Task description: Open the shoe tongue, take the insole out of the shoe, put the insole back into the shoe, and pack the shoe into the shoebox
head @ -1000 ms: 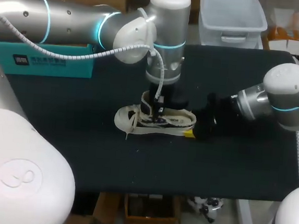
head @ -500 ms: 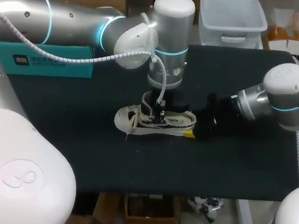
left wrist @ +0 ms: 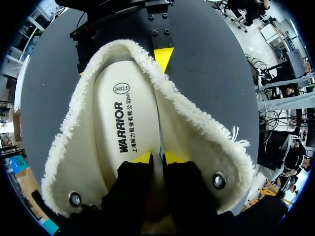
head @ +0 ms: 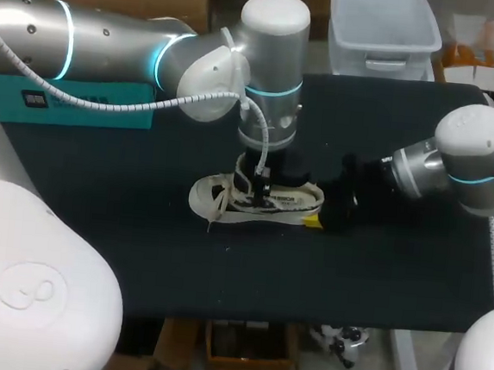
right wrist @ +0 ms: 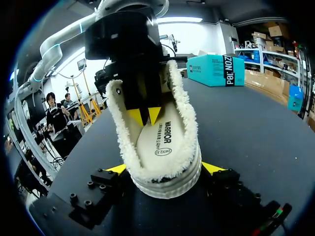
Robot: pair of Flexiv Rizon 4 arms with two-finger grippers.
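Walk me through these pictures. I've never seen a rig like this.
This is a robot with two arms at a dark table. One picture looks down from above and behind it; the two round ones come from cameras on its wrists. On the table sits one fleece-lined shoe, its insole in place. The right pincer is shut on the shoe's heel, a yellow tip on each side. The left pincer points down into the shoe's opening, over the insole; whether it grips anything cannot be seen.
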